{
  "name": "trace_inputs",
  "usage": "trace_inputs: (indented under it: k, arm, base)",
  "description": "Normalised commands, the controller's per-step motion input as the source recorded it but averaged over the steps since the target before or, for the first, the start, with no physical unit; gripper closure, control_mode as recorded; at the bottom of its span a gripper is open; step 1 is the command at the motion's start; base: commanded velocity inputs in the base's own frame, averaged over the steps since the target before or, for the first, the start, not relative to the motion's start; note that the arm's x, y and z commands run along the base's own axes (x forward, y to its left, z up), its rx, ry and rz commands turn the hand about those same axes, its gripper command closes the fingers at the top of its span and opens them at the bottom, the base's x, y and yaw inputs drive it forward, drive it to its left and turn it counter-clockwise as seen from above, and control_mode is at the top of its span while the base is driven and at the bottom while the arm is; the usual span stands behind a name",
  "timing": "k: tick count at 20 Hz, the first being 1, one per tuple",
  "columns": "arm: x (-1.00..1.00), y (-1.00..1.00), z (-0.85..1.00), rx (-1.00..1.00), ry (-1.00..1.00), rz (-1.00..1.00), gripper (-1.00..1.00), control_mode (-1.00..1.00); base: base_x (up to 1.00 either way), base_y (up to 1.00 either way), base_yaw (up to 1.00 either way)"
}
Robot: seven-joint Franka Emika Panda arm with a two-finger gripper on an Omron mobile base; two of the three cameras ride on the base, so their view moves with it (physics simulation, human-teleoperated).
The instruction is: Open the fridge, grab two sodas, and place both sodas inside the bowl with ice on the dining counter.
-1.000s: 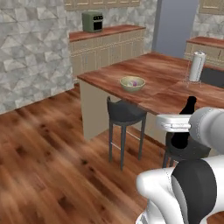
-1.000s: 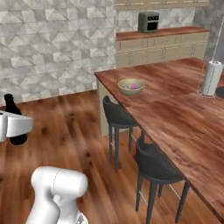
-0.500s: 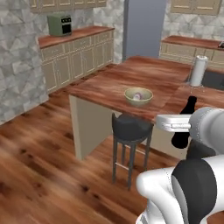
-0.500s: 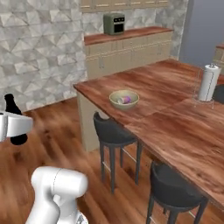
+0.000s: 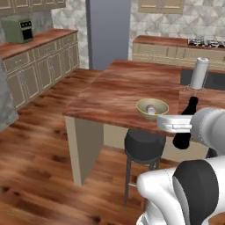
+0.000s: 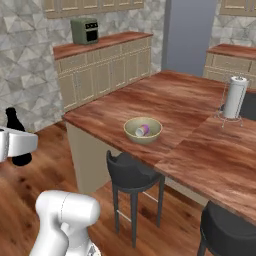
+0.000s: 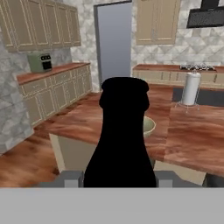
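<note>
The whole scene is shifted against the earlier pictures, the base having been driven round toward the counter's corner. Nearest, the gripper point(image 7: 119, 177) is seen with its fingers pinching the black bottle point(image 7: 120, 135), held upright in the air beside the counter point(image 5: 118, 90). Just beyond, a black stool point(image 5: 143, 144) is tucked under the edge. On the counter, the bowl point(image 6: 143, 130) holds the purple can point(image 6: 142, 130). Farther off, a paper towel roll point(image 6: 235, 97) stands upright.
</note>
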Motion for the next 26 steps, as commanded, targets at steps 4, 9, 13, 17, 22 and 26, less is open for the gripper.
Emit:
trace_inputs:
  k: [4, 9, 13, 17, 22, 26]
  arm:
    - [0.0, 0.0, 0.0, 0.0, 0.0, 0.0, 1.0, 1.0]
    - [0.0, 0.0, 0.0, 0.0, 0.0, 0.0, 1.0, 1.0]
    - [0.0, 0.0, 0.0, 0.0, 0.0, 0.0, 1.0, 1.0]
    - [0.0, 0.0, 0.0, 0.0, 0.0, 0.0, 1.0, 1.0]
    - [0.2, 0.0, -0.02, 0.0, 0.04, -0.02, 1.0, -1.0]
    - [1.0, -0.04, -0.28, 0.0, 0.32, 0.0, 1.0, -1.0]
  base:
    - [0.86, 0.31, -0.48]
    - [0.76, 0.02, -0.51]
    - [0.81, 0.09, -0.5]
    - [0.99, 0.45, -0.42]
    - [0.8, 0.27, -0.23]
    - [0.0, 0.0, 0.0]
